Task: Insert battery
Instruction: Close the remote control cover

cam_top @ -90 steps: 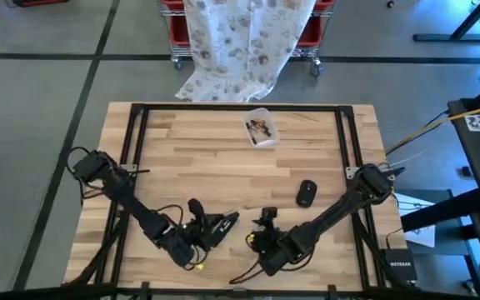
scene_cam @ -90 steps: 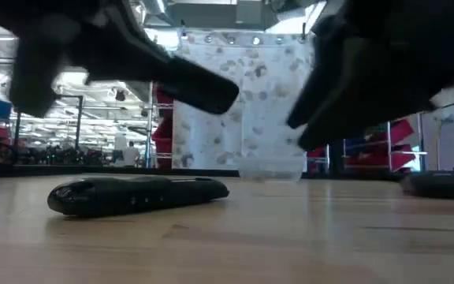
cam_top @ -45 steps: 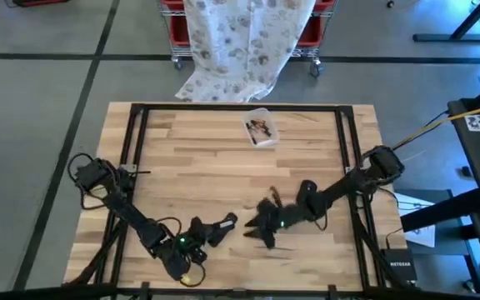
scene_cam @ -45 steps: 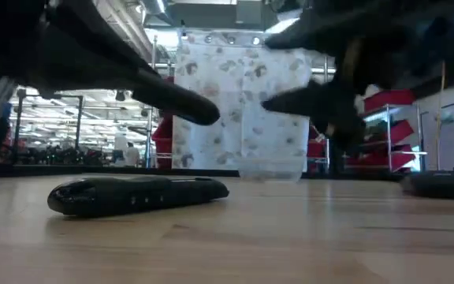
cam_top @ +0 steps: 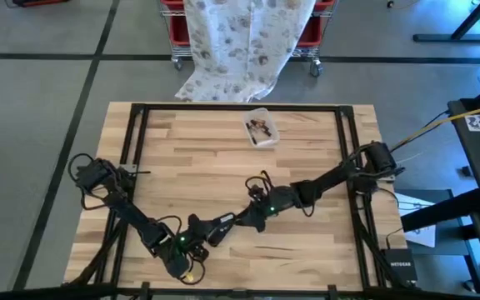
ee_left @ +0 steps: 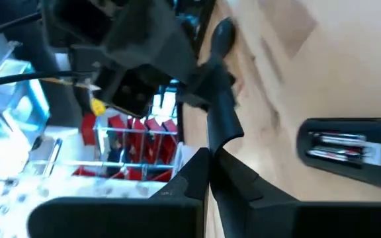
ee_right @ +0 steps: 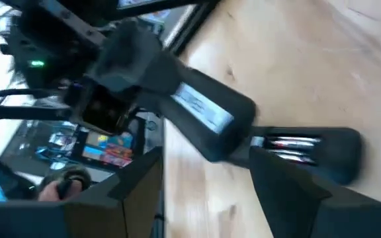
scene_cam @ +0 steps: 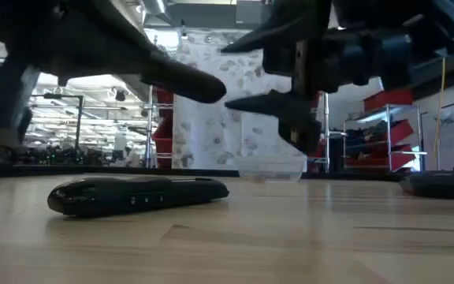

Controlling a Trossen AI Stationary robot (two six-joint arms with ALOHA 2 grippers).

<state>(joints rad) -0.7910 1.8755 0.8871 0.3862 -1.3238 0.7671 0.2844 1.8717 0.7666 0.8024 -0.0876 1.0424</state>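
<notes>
A black remote (scene_cam: 136, 193) lies flat on the wooden table, its back up and its battery compartment open. Batteries (ee_left: 339, 145) show inside the compartment, also in the right wrist view (ee_right: 288, 141). My left gripper (cam_top: 207, 236) hovers shut just beside the remote (cam_top: 227, 222), above the table (scene_cam: 187, 79). My right gripper (cam_top: 247, 220) reaches in from the table's right, open, its fingers (scene_cam: 278, 106) above the table next to the remote's other end. In the right wrist view one finger (ee_right: 290, 192) shows in front of the remote (ee_right: 329, 155). Neither gripper visibly touches it.
A clear small container (cam_top: 259, 129) with dark bits stands at the far middle of the table. A black mouse (scene_cam: 440, 184) lies to the right, under my right arm in the high view. A patterned cloth (cam_top: 244, 42) hangs beyond the far edge.
My right gripper has swung from near the table's near edge toward the far edge and the left. It has turned until its fingers point left at the remote. My left gripper has drawn back a little toward the near edge. The remote has stayed where it was.
</notes>
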